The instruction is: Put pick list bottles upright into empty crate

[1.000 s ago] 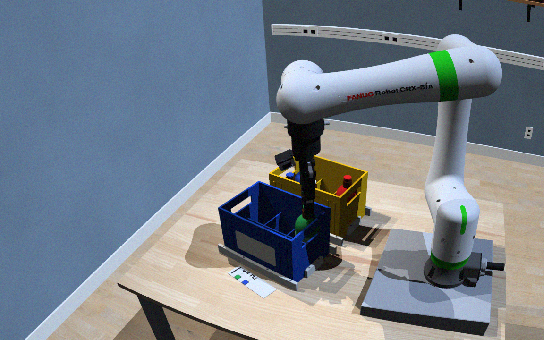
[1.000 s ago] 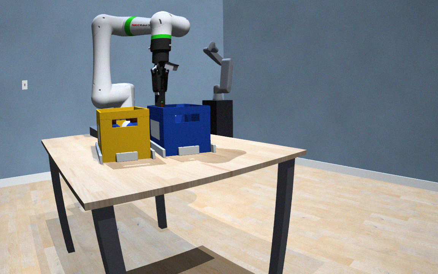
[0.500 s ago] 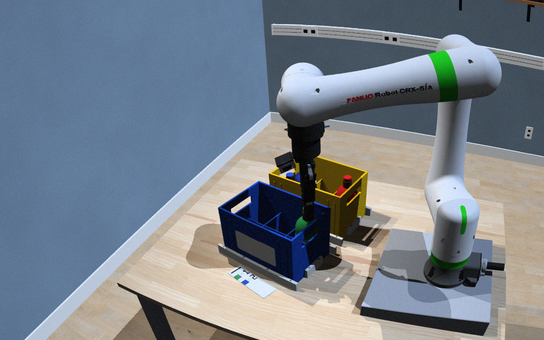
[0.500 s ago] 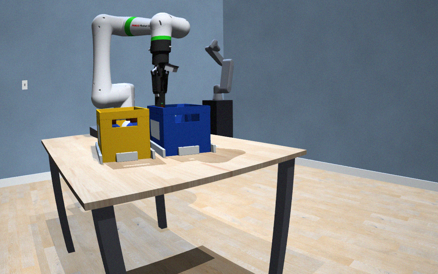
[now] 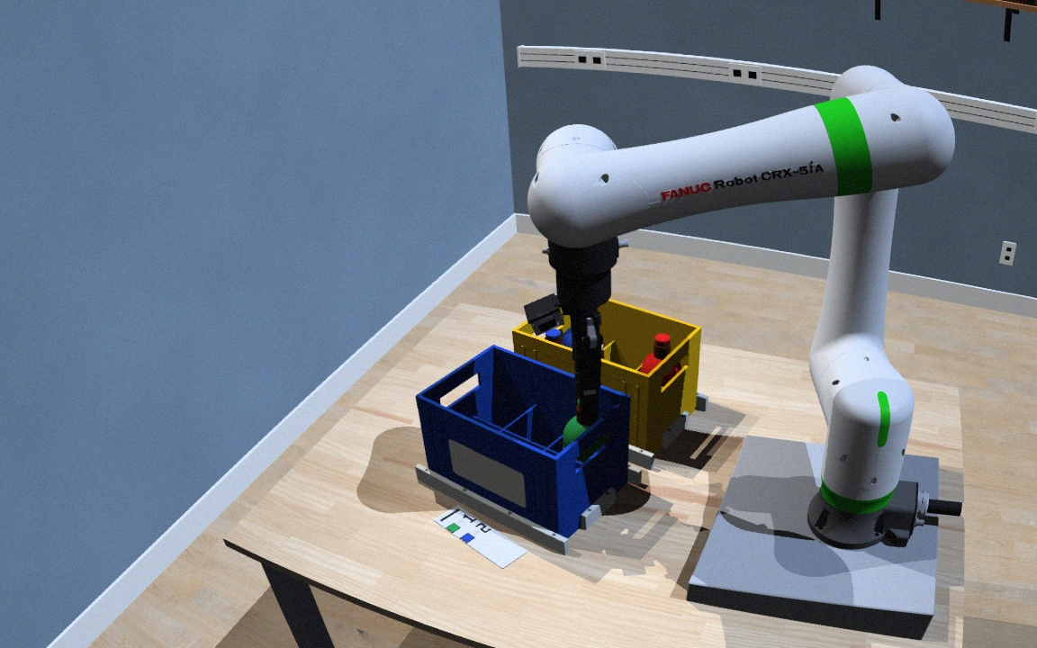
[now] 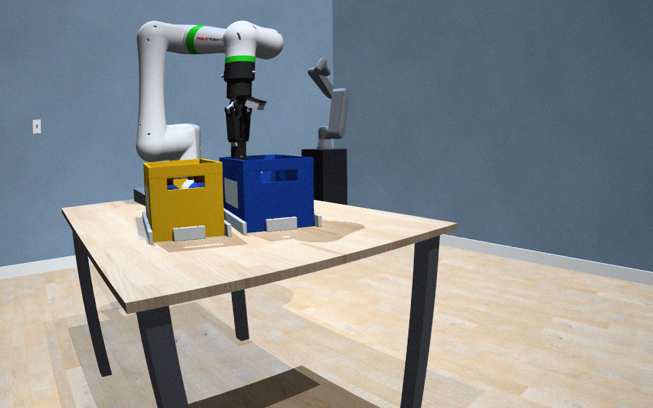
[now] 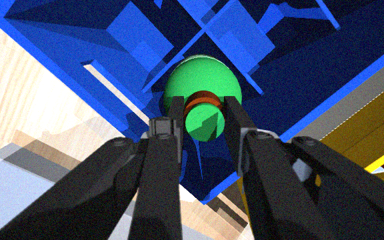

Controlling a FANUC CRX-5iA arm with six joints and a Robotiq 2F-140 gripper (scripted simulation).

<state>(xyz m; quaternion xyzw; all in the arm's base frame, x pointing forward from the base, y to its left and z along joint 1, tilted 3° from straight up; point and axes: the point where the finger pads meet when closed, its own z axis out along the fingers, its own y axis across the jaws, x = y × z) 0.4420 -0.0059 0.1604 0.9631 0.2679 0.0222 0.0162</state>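
My gripper (image 7: 203, 113) is shut on the neck of a green bottle (image 7: 203, 87) with a green cap. It holds the bottle upright, low inside the blue crate (image 5: 518, 439), in the compartment nearest the yellow crate (image 5: 626, 366). In the top view the green bottle (image 5: 577, 429) shows just below the crate rim under my gripper (image 5: 585, 402). The yellow crate holds a red-capped bottle (image 5: 657, 353) and a blue-capped bottle (image 5: 554, 334). The pick list (image 5: 478, 535) lies on the table in front of the blue crate, with a green and a blue square. In the exterior view my gripper (image 6: 238, 147) reaches into the blue crate (image 6: 269, 191).
Both crates stand side by side in grey corner brackets (image 5: 498, 516). The blue crate has inner dividers (image 5: 518, 423). My arm's base stands on a grey plate (image 5: 816, 535) at the table's right. A second grey arm on a black pedestal (image 6: 330, 172) stands behind the table.
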